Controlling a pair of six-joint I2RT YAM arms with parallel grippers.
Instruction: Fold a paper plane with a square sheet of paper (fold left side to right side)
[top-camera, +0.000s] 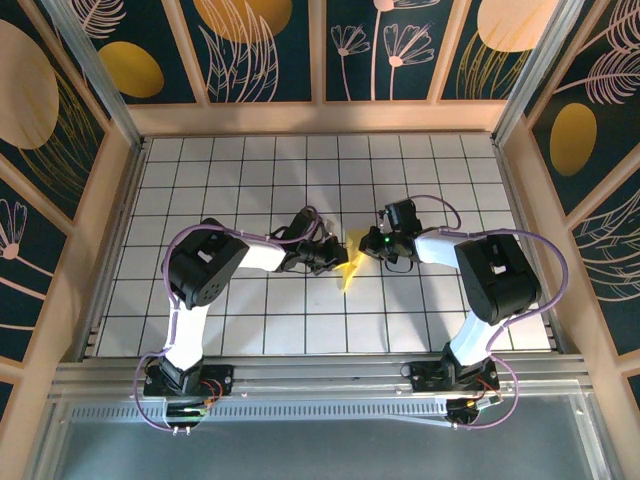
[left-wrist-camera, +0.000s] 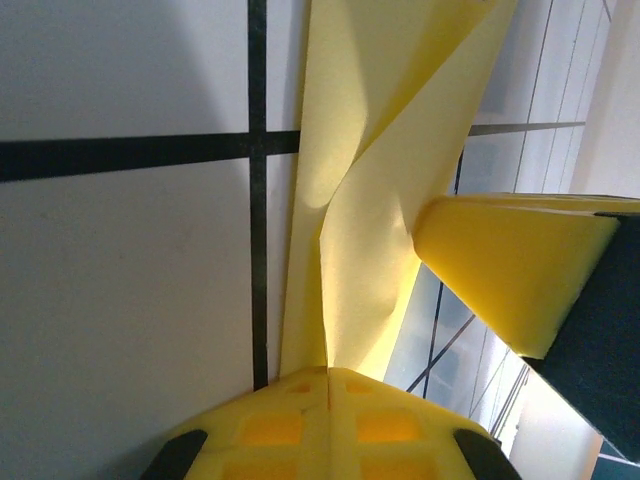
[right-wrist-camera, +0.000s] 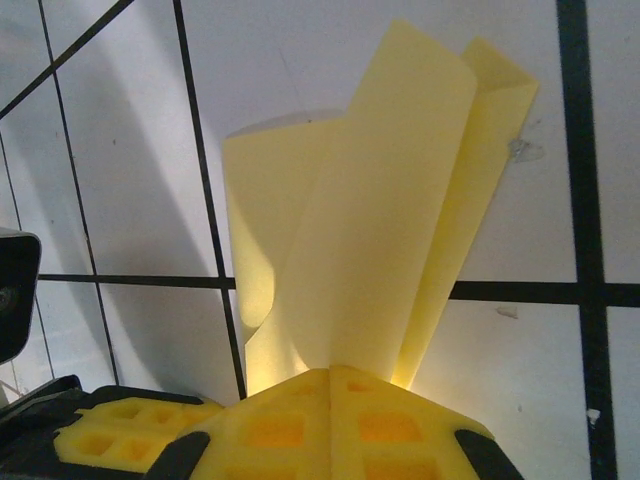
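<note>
Left gripper at mid-table, jaws fully closed, pinching one end of the yellow paper, paper folded into long creased flaps, held between both grippers over the gridded table, right gripper closed tight on the same sheet, just beside the left.

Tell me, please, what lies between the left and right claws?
The folded yellow paper, pinched by the left claw and right claw, in the top view.

Matt thin yellow paper plane; smooth, slightly glossy white table.
</note>
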